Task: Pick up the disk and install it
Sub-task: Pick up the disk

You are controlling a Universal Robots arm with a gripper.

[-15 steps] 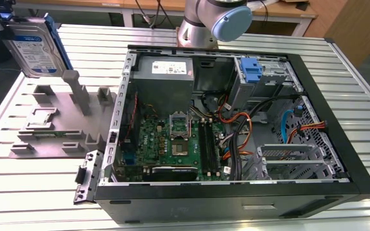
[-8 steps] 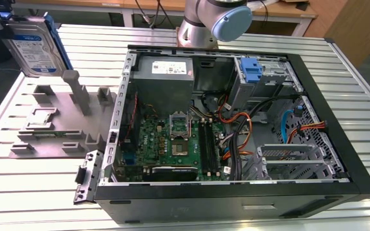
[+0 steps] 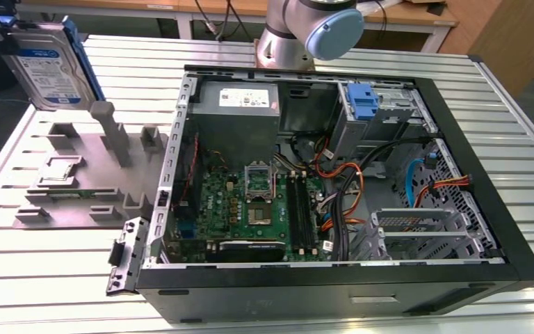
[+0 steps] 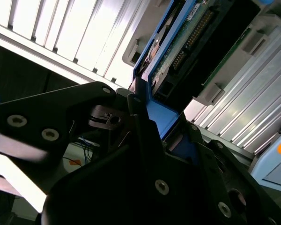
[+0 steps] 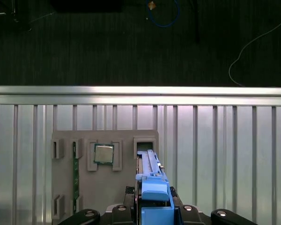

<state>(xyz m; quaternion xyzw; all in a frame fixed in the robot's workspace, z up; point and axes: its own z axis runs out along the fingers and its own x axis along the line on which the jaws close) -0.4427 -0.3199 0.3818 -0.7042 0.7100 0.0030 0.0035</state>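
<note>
Aloft, claw point(image 5: 152, 207) clamps disk point(image 3: 49, 66) upright above grey fixture tray point(image 3: 80, 207).

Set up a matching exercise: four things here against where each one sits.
1. grey metal disk with white-and-blue label
2. square silver chip
3. thin green circuit strip
4. blue plastic bracket

A. inside the open black computer case
B. square pocket of the grey fixture
C. clamped between the jaws, off the table
D. narrow slot of that fixture

Pairs: 1-C, 2-B, 3-D, 4-A
</note>
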